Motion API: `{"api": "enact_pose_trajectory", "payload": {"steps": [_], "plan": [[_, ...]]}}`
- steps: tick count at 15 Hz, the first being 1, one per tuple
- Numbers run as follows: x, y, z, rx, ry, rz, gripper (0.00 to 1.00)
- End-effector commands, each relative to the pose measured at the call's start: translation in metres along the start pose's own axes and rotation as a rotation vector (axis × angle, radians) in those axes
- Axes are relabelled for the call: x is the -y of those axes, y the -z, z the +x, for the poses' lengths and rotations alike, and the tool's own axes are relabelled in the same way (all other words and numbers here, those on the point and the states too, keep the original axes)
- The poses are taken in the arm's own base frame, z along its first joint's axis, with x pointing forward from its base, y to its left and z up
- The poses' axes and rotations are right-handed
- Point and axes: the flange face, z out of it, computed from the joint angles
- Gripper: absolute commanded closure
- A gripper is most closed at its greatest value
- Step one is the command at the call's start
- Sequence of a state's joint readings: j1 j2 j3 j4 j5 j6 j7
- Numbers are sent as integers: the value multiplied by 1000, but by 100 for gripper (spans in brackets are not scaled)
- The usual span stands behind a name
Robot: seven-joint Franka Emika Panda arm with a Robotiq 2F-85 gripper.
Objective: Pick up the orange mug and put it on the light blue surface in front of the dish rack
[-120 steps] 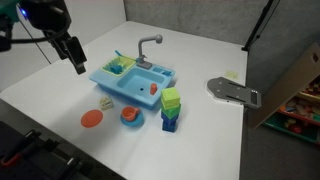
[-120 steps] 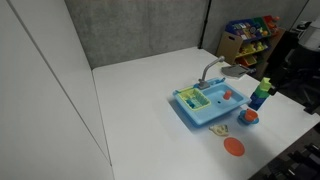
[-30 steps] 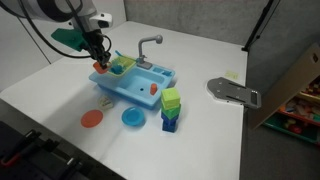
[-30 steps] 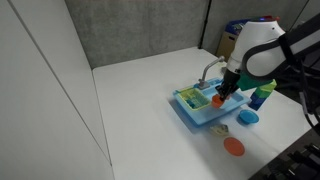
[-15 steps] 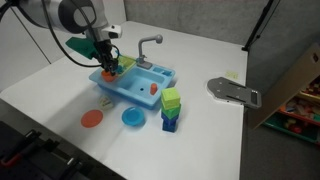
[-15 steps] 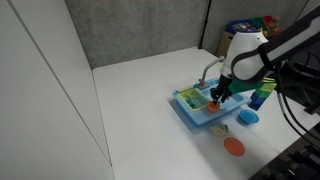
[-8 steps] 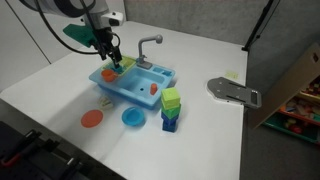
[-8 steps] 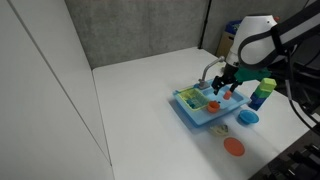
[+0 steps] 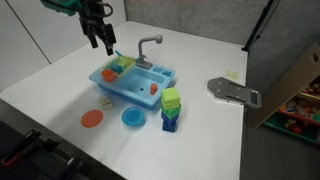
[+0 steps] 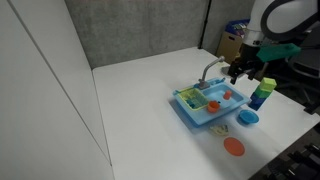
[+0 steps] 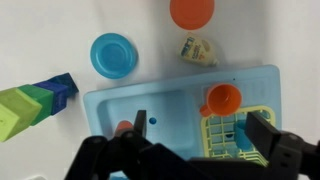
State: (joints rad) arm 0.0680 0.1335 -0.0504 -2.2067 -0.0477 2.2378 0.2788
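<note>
Mug: the tiny orange-red toy mug (image 11: 224,98) stands upright on the light blue plastic counter strip (image 11: 170,82) of the toy sink, just beside the green toy dish rack (image 11: 238,134).
Gripper: the black two-finger gripper (image 9: 103,44) hangs above the sink's rack end, fingers spread, holding nothing.
Hidden: in the wrist view the gripper covers the sink's lower edge and part of the rack.
Easy to see: the mug is plainly visible in both exterior views.
Cut off: the flat orange disc plate (image 11: 191,12) and the green and blue stacked blocks (image 11: 30,100), both just outside the sink.
Nearby: the round blue plate (image 11: 112,55).
</note>
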Motion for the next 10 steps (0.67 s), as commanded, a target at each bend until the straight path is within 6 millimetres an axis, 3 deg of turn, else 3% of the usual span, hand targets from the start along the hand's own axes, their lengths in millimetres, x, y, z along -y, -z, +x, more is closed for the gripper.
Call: {"api": "enact_pose_trajectory", "payload": {"steps": [1, 10], "plan": [[-26, 42, -35, 16, 58, -28, 0], [-87, 150, -102, 42, 150, 3, 0]]}}
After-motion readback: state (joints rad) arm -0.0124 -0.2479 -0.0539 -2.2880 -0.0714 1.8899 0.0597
